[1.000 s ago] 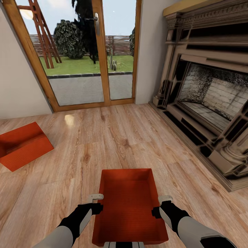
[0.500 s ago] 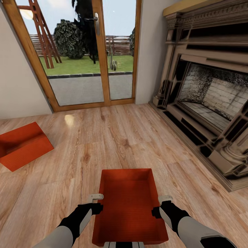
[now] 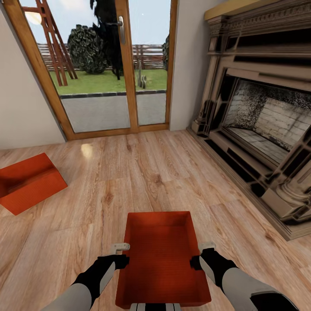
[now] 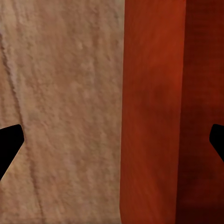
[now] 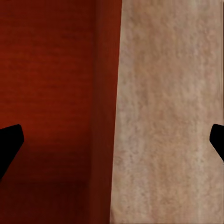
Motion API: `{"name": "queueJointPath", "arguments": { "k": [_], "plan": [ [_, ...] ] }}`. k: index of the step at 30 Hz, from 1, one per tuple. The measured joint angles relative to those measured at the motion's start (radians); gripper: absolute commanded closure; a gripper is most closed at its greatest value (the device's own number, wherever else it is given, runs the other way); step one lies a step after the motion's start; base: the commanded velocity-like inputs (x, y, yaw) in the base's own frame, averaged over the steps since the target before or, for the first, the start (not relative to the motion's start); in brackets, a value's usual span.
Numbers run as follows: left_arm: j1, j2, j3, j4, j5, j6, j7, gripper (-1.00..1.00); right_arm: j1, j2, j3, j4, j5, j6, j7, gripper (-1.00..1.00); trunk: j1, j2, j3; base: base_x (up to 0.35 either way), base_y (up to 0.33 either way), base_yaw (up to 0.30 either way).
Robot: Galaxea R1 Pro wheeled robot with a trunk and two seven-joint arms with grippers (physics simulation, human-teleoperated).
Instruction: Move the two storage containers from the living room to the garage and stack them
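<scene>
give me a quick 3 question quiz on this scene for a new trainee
1. True or false: both storage containers rest on a dark concrete floor.
2. Multiple choice: the near container lies between the left tool and the right tool. What straddles each tool's open fingers? A) a side wall of that container B) the far container C) the door handle
3. Fill in: the far container lies toward the robot's ____ side, near the glass door.

Key:
1. False; they lie on the light wood-plank floor.
2. A; each wrist view shows a red wall between spread fingertips.
3. Left.
</scene>
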Motion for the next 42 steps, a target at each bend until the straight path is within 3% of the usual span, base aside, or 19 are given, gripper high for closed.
{"name": "queueJointPath", "arguments": {
  "k": [42],
  "plan": [
    [0.0,0.0,0.0,0.0,0.0,0.0,0.0,-1.0,-0.034,0.0,-0.001,0.017,0.0,0.044,-0.002,-1.0,0.0,0.0,0.0,0.0,0.0,0.0]
  ]
}}
